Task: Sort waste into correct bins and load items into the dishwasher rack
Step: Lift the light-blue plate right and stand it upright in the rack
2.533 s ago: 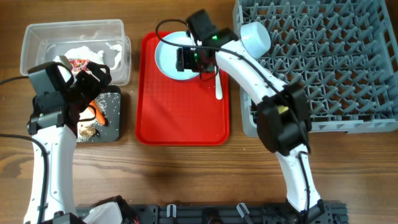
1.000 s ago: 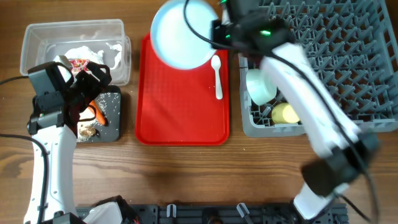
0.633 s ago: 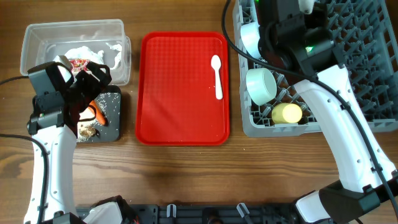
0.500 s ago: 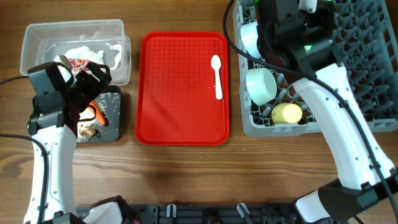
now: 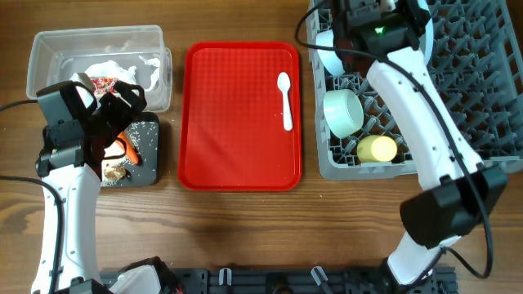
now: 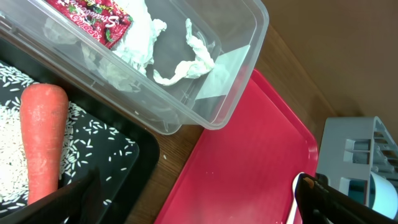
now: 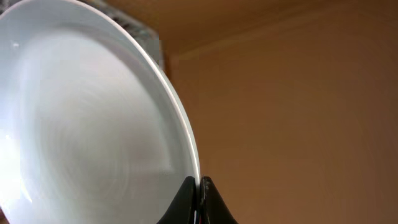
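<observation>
Table [image 5: 245,237]: plate [image 7: 81,124] off red tray [image 5: 237,147]; now w/ right gripper [image 7: 200,186] at rack [image 5: 474,98]

Clear tub [image 5: 98,33] has the red wrapper [image 6: 93,15] and the crumpled white paper [image 6: 143,43] in it. The black tray [image 5: 149,169] right next to it holds the orange carrot [image 6: 40,143], lying flat among loose rice grains [image 6: 99,134], plus a small brown scrap [image 5: 114,171]. White spoon [image 5: 283,100] is on the red serving tray [image 5: 237,147]. Along the grey rack [image 5: 474,82]'s left edge sit the small blue bowl [image 5: 324,51], the tipped pale green bowl [image 5: 343,113] and the yellow cup [image 5: 377,149]. Pale blue plate [image 7: 81,124] is pinched at its rim by the right hand [image 7: 200,183].
</observation>
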You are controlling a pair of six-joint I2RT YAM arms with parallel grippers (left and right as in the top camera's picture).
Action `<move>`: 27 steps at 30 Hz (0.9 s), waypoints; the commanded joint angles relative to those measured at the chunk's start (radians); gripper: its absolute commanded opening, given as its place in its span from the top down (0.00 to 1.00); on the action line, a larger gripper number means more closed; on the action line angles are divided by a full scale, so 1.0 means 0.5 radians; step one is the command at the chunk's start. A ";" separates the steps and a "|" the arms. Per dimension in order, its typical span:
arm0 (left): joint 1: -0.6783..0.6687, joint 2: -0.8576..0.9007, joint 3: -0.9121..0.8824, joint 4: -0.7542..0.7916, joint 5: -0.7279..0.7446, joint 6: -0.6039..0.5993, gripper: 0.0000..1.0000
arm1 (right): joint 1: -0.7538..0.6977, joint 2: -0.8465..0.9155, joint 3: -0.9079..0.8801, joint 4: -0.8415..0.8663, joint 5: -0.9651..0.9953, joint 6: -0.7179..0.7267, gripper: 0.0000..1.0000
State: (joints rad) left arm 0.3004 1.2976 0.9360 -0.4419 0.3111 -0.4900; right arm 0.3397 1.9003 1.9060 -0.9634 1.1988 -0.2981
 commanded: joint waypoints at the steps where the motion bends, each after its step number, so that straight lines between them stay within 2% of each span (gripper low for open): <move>1: 0.008 -0.022 0.036 0.005 -0.012 0.030 0.00 | -0.011 0.087 0.005 0.003 -0.129 -0.024 0.96; 6: 0.008 -0.022 0.036 0.005 -0.012 0.030 0.00 | -0.041 0.153 0.005 0.011 -0.313 -0.025 0.96; 20: 0.008 -0.022 0.036 0.005 -0.012 0.030 0.00 | -0.195 0.200 0.005 0.070 -0.313 -0.024 0.96; 24: 0.008 -0.022 0.036 0.005 -0.012 0.030 0.00 | -0.192 0.200 0.005 0.051 -0.555 -0.024 0.96; 25: 0.008 -0.022 0.036 0.005 -0.012 0.030 0.00 | -0.192 0.200 0.005 0.037 -0.643 -0.024 0.93; 27: 0.008 -0.022 0.036 0.005 -0.012 0.030 0.00 | -0.192 0.200 0.005 0.007 -0.771 -0.025 0.79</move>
State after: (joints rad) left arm 0.3004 1.2976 0.9360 -0.4419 0.3111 -0.4900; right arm 0.2413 1.9820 1.9060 -0.9493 0.9302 -0.3126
